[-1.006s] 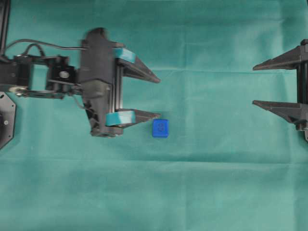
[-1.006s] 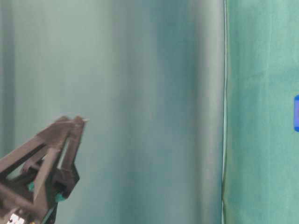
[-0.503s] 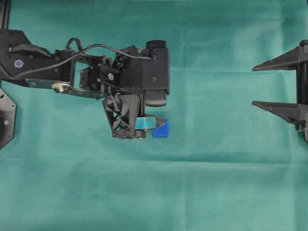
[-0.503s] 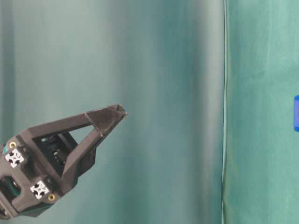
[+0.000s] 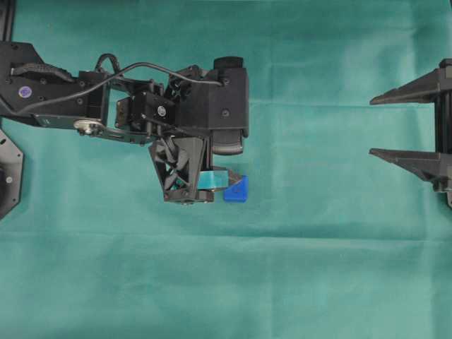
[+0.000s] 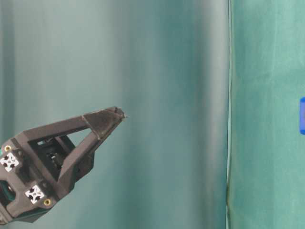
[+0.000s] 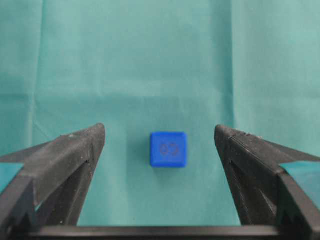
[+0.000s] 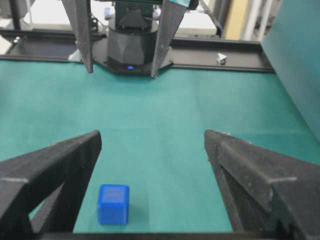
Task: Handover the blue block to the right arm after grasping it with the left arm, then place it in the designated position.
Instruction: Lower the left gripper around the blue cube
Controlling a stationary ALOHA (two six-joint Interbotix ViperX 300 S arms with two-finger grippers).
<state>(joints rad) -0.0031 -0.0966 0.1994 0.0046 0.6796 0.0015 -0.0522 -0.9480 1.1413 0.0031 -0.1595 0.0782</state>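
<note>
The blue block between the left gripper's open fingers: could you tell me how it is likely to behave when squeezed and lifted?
The blue block looks solid and flat-sided, so it should stay stiff and sit still rather than roll. It is small, so probably light. Its faces look smooth, so it might slip, though the fingers look textured, which should help.

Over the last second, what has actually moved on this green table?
The left arm swung out over the blue block and tipped its teal-taped fingers downward. They now stand open, one on each side of the block, gripping nothing. The block and the right arm's open fingers stayed where they were.
</note>
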